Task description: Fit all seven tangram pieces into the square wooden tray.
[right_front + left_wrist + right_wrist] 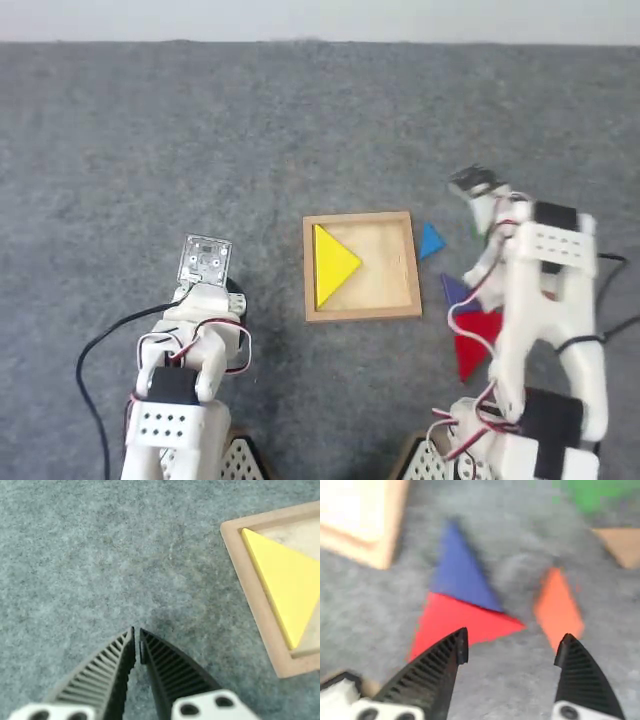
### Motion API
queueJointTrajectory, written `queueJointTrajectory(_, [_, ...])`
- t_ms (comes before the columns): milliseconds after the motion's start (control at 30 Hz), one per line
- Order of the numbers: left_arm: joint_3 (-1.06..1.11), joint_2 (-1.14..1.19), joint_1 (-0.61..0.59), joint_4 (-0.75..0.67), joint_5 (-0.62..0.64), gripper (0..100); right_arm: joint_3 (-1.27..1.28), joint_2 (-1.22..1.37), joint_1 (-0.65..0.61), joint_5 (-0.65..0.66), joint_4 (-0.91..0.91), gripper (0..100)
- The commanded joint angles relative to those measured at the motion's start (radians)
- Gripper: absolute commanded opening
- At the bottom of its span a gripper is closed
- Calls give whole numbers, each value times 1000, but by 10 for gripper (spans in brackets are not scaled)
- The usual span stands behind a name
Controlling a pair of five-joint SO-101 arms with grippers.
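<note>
Hovering wide-open right jaws over loose pieces; left jaws shut above bare worktop.
Right arm (540,290) arches up beside the wooden tray (360,315), its jaws spread wide above the red triangle (465,622), whose corner points into the gap. The dark blue triangle (457,565) touches it just ahead, and the orange parallelogram (558,607) lies just ahead of the other jaw. Left arm (200,305) sits folded low, jaws closed tip to tip over grey worktop (100,555), the tray off to their right holding the yellow triangle (285,580).
</note>
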Motion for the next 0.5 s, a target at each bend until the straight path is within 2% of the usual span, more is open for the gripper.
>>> queueJointTrajectory(0, [-19,-12,-2,0,5,14,106,-102,-35,17,-15,286])
queueJointTrajectory(100, [-19,-12,-2,0,5,14,264,-216,-42,71,-67,315])
queueJointTrajectory(167, [-19,-12,-2,0,5,14,344,-282,-64,49,-82,337])
queueJointTrajectory(300, [-19,-12,-2,0,5,14,439,-352,-117,-92,-91,351])
queueJointTrajectory(467, [-19,-12,-2,0,5,14,459,-323,-168,-311,-134,351])
